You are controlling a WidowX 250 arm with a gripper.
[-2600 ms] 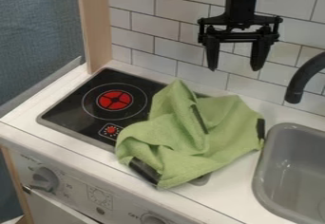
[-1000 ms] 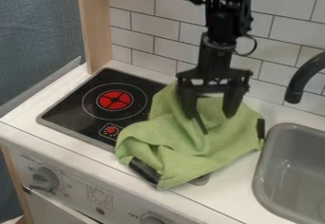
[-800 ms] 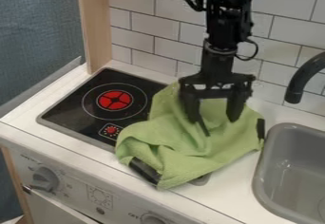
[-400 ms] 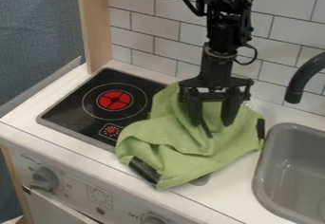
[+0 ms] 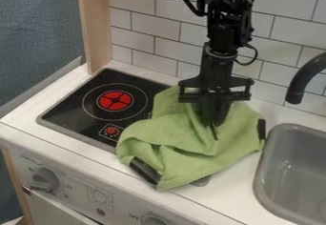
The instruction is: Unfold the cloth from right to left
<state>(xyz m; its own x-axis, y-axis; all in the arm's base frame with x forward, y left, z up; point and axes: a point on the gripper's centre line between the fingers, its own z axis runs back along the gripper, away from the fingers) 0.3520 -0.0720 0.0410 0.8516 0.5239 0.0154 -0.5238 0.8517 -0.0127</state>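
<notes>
- Claw [image 5: 214, 119]: fingers drawn together, apparently nipping the raised fold of the green cloth [image 5: 178, 150]; depth of the pinch cannot be told.
- Cloth lies bunched beneath the claw, spreading toward the camera and to both sides. Stovetop [image 5: 66, 108] to the claw's left, partly under cloth; sink [image 5: 260, 171] to its right, just beside the cloth's edge.
- Step in hand, as judged: take hold of the fold, then open it leftward.
- Method: keep the grip firm; raise only enough to free the top layer from the layer below.
- Then carry left of the claw's present spot in a low, slow arc, so the lower layer stays put.
- Risk: pinching both layers would drag the whole bunch; too shallow a nip may slip.
- Release once the layer lies flat.
</notes>
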